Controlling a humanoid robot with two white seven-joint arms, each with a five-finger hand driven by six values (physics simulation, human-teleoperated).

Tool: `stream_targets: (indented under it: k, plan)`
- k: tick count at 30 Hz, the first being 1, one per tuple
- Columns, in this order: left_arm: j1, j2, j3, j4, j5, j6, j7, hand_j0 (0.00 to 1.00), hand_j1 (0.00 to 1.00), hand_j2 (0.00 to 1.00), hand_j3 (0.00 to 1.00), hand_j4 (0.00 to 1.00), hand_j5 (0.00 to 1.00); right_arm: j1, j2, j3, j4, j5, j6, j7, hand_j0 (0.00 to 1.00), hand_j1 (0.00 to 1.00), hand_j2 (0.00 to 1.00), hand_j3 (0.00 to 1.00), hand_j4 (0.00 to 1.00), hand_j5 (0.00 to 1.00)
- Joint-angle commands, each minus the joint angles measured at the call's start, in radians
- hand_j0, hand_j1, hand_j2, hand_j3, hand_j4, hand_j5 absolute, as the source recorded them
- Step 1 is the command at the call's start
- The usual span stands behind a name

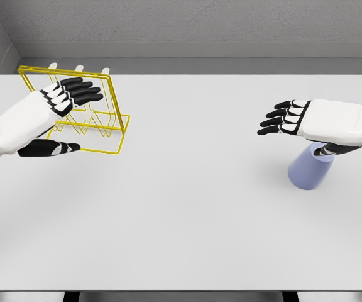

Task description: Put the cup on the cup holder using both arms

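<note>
The left hand (58, 104) hovers with fingers spread in front of the yellow wire cup holder (99, 110). The right hand (294, 118), fingers also apart, hangs just above the blue cup (307, 173) on the white table (181, 226)

Bare simulated test room; plain white table (187, 220); featureless grey walls (200, 22)

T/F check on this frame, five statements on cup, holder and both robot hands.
1. The cup stands on the table at the right. True.
2. The cup hangs on the cup holder. False: the two are far apart, holder at the left.
3. The left robot hand is open in front of the holder. True.
4. The right robot hand grips the cup. False: its fingers are spread, above the cup.
5. The holder is blue. False: it is yellow wire; the cup is blue.
</note>
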Motion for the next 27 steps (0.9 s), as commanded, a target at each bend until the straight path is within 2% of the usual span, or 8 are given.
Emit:
stream_targets:
  k: [1, 6, 9, 10, 14, 19, 23, 27]
  plan:
    - [0.002, 0.0, 0.0, 0.0, 0.008, 0.0, 0.0, 1.0, 1.0, 1.0, 1.0, 1.0, 1.0, 0.0, -0.002, -0.001, 0.0, -0.007, 0.002, 0.0, 1.0, 1.0, 1.0, 1.0, 1.0, 1.0]
    - [0.009, 0.0, -0.001, 0.001, 0.008, 0.0, 0.0, 1.0, 1.0, 1.0, 1.0, 1.0, 1.0, 0.0, -0.003, -0.001, 0.0, -0.001, 0.002, -0.001, 1.0, 1.0, 1.0, 1.0, 1.0, 1.0]
    - [0.009, 0.001, -0.043, 0.006, 0.015, 0.0, 0.008, 1.0, 1.0, 1.0, 1.0, 1.0, 1.0, 0.005, -0.026, 0.011, 0.001, 0.043, 0.002, -0.003, 1.0, 1.0, 1.0, 1.0, 1.0, 1.0]
    - [0.009, 0.0, -0.05, 0.001, 0.064, 0.0, 0.01, 1.0, 1.0, 1.0, 1.0, 1.0, 1.0, 0.008, -0.035, 0.013, 0.005, 0.054, 0.002, -0.001, 1.0, 1.0, 1.0, 1.0, 1.0, 1.0]
    - [0.0, -0.005, -0.214, 0.001, 0.132, 0.0, 0.01, 1.0, 1.0, 1.0, 1.0, 1.0, 1.0, 0.015, -0.032, 0.036, 0.08, 0.097, 0.002, -0.001, 1.0, 1.0, 1.0, 1.0, 1.0, 1.0]
    - [-0.006, -0.08, -0.265, 0.003, 0.19, 0.0, 0.011, 1.0, 1.0, 1.0, 1.0, 1.0, 1.0, 0.012, -0.081, 0.031, 0.074, 0.089, 0.002, 0.0, 1.0, 1.0, 1.0, 1.0, 1.0, 1.0]
    - [-0.069, -0.075, -0.422, 0.01, 0.361, 0.0, 0.01, 1.0, 1.0, 1.0, 1.0, 1.0, 1.0, 0.017, -0.101, 0.037, 0.075, 0.095, 0.002, 0.0, 1.0, 1.0, 1.0, 1.0, 1.0, 1.0]
    - [-0.086, -0.077, -0.503, 0.006, 0.462, 0.0, 0.008, 1.0, 1.0, 1.0, 1.0, 1.0, 1.0, 0.018, -0.086, 0.067, 0.104, 0.125, 0.002, 0.0, 1.0, 1.0, 1.0, 1.0, 1.0, 1.0]
